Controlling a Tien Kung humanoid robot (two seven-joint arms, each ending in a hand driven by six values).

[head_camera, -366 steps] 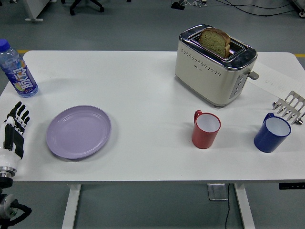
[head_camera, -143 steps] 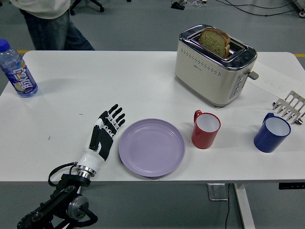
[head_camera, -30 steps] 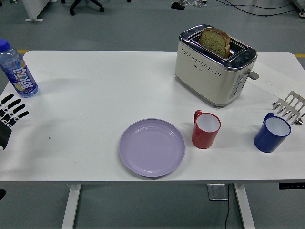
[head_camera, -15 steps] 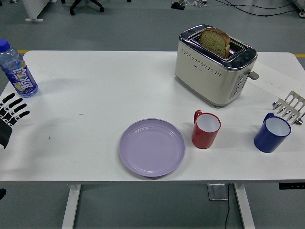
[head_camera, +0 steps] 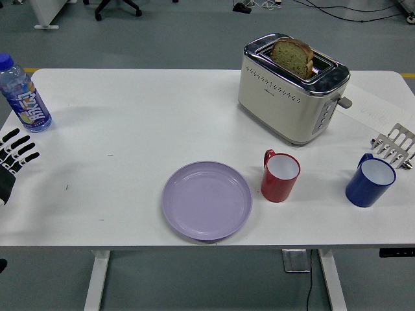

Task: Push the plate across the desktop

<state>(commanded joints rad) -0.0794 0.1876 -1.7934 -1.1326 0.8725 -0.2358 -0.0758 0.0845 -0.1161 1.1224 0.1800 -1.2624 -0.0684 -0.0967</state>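
Plate (head_camera: 207,201) sits near the table's (head_camera: 162,116) front edge, about midway along it, lavender and bare, just left of a red mug (head_camera: 279,175); left hand (head_camera: 11,162) hangs at the far left edge below the water bottle (head_camera: 23,94), fingers spread and holding nothing, well apart from the plate, which lies off to its right; right arm is out of sight, so the left is the only hand placed to reach it; being round, the plate offers no long axis to line up on.

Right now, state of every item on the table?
Round lilac plate: flat, empty.
Cream toaster: bread slice sticking up.
Red mug: upright, empty.
Blue mug: upright.
Plastic water bottle: upright, capped.
Left hand: open, at table's left edge.
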